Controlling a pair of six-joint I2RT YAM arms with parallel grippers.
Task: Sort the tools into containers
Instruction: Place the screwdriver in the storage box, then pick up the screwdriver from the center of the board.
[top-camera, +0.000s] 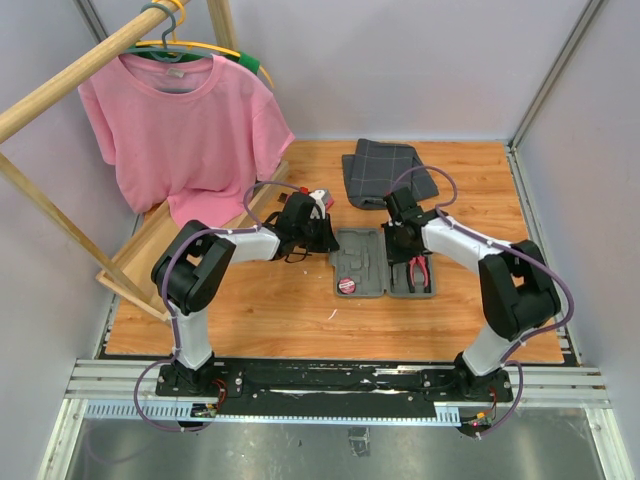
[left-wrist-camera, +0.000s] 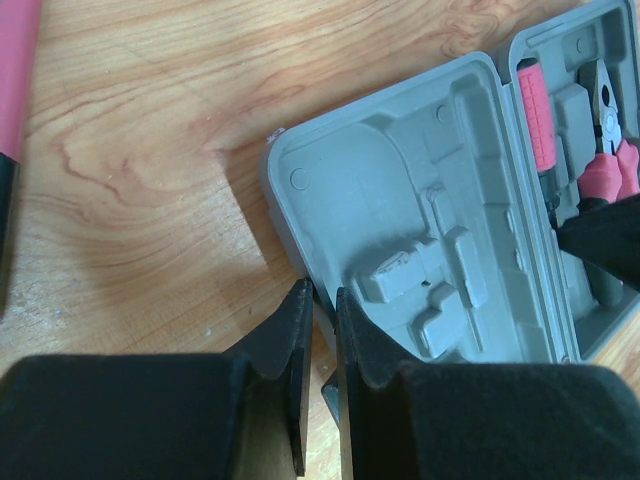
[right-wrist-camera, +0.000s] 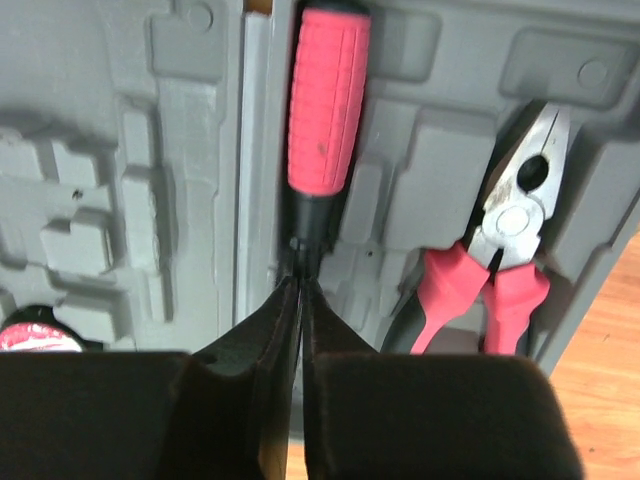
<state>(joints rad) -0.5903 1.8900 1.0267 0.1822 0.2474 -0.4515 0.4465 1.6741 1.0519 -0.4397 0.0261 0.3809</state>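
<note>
The grey tool case (top-camera: 372, 262) lies open in the middle of the table. A round red tape measure (top-camera: 346, 286) sits in its left half and red-handled pliers (top-camera: 421, 272) in its right half. My left gripper (top-camera: 322, 238) is at the case's left edge. In the left wrist view that gripper (left-wrist-camera: 322, 295) is shut on the case's rim (left-wrist-camera: 283, 215). My right gripper (right-wrist-camera: 300, 282) is shut on the thin shaft of a screwdriver whose red handle (right-wrist-camera: 328, 105) lies along the right half's inner edge. The pliers (right-wrist-camera: 500, 250) rest in their moulded slot beside it.
A folded grey cloth (top-camera: 385, 170) lies behind the case. A pink T-shirt (top-camera: 185, 125) hangs from a wooden rack (top-camera: 150, 245) at the left. A red-and-white object (top-camera: 318, 196) lies just behind the left gripper. A red-and-black handle (left-wrist-camera: 14, 90) lies on the wood.
</note>
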